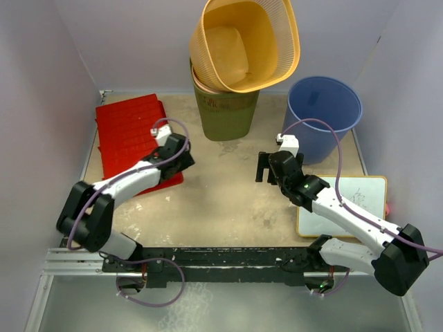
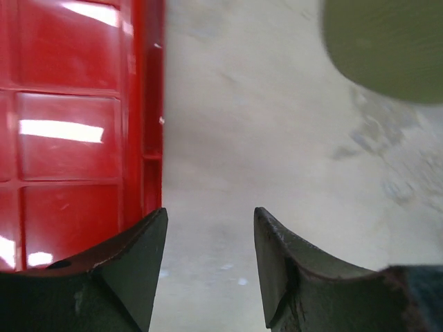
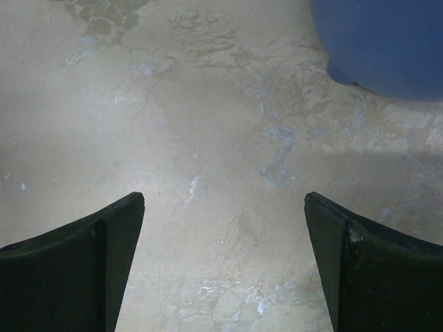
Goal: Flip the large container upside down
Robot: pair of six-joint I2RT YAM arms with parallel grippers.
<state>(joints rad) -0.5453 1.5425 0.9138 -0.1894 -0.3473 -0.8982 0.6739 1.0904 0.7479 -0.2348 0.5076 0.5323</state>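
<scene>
Likely the large container is the blue bucket [image 1: 325,114], upright at the surface's far right corner. Right claw [image 3: 223,207] is spread wide and empty; left claw [image 2: 210,228] is half open and empty. Pinch the rim deep, then roll the wrist.

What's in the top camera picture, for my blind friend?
Two robot arms reach over a table, left gripper by a red crate, right gripper open. Behind: orange basket on a green bin, and a blue bucket.
</scene>
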